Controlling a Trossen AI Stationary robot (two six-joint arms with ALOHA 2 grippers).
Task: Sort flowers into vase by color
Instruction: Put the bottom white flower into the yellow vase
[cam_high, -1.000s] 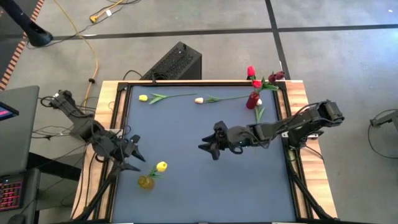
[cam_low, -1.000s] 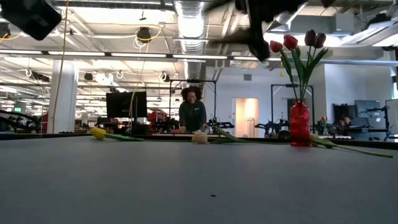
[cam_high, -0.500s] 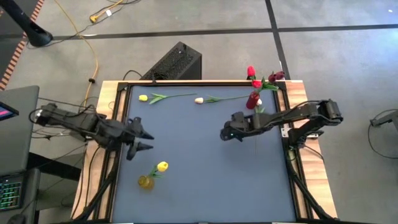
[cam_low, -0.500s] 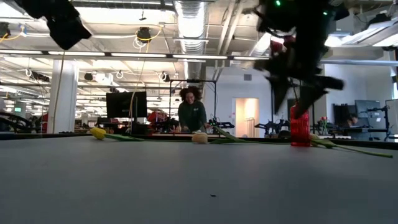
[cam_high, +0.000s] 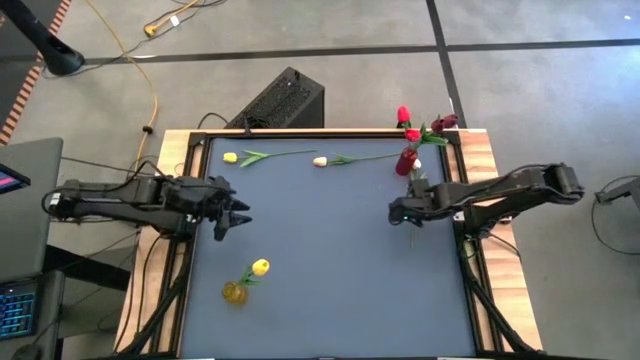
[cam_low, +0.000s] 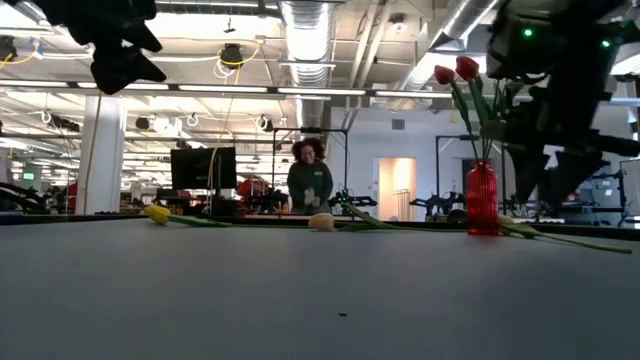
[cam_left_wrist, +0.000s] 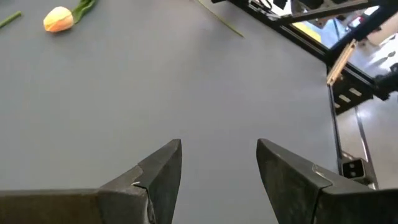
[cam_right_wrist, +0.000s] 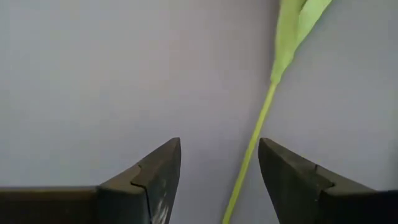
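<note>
Left side first: my left gripper sits over the left part of the counter, fingers partly open, nothing between them, nothing touched. Its wrist view shows bare grey surface between the fingers and a pale orange-white flower head farther off.

Below that gripper in the high view, near the counter's front-left area, a yellow vase stands with one yellow flower in it.

Along the far edge, a yellow flower lies flat with its stem pointing right, and just right of it a white flower lies the same way. In the low view both show as low shapes on the far side, yellow and white.

Far right corner: a red vase holds red and dark red flowers; in the low view the vase stands upright.

My right gripper is over the right part of the counter, just in front of the red vase, fingers apart and holding nothing. A loose green stem lies flat on the surface under it, beside one finger, not pinched; I can't tell if they touch. Flower head beside the red vase.

No readable writing anywhere.

Room: middle of the counter is open grey surface. A raised dark frame runs round the edges.

A person stands in the room behind.
</note>
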